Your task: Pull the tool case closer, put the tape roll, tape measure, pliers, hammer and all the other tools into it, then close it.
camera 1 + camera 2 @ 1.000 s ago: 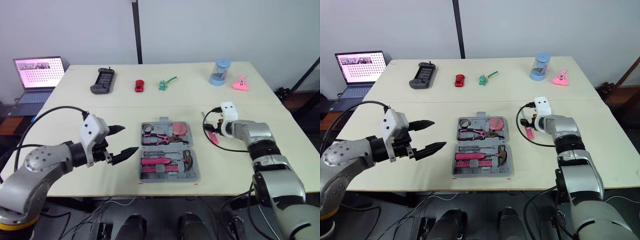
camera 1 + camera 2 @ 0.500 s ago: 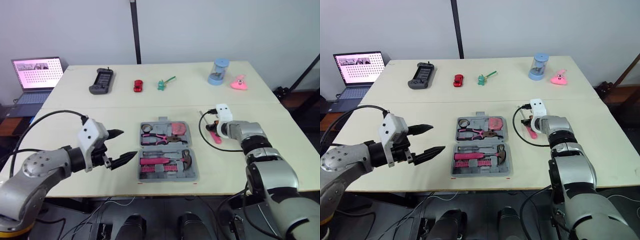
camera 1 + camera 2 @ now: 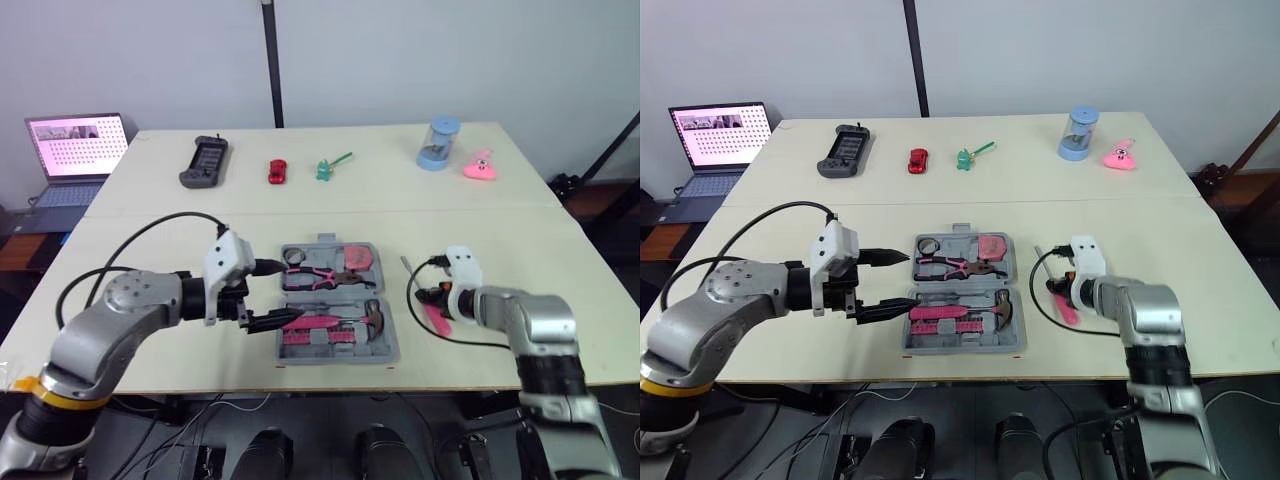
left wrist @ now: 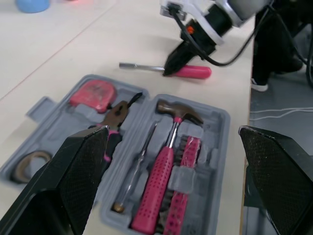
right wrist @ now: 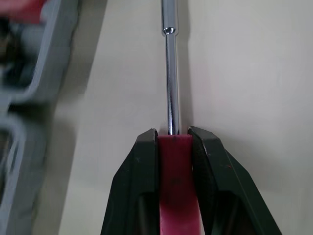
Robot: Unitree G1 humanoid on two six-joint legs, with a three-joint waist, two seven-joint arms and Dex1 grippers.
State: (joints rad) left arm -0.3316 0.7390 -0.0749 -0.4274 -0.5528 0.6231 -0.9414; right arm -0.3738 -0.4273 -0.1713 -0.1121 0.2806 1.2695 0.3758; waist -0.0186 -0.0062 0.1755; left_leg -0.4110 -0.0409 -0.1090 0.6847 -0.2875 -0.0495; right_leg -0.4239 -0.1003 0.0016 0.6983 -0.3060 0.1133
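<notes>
The grey tool case lies open mid-table. Inside it are the tape roll, pink tape measure, pliers and pink-handled hammer. My left gripper is open at the case's left edge, with its fingers reaching over the trays. To the right of the case, my right gripper is shut on the pink handle of a screwdriver. The steel shaft of the screwdriver points away from me, low over the table.
Along the far edge sit a black game controller, a red toy car, a green toy, a blue cylinder and a pink toy. A laptop stands beyond the table's left side.
My right gripper has shut on the screwdriver's handle and drawn back toward the near edge with it. My left arm has edged a little further right, over the case's left edge.
</notes>
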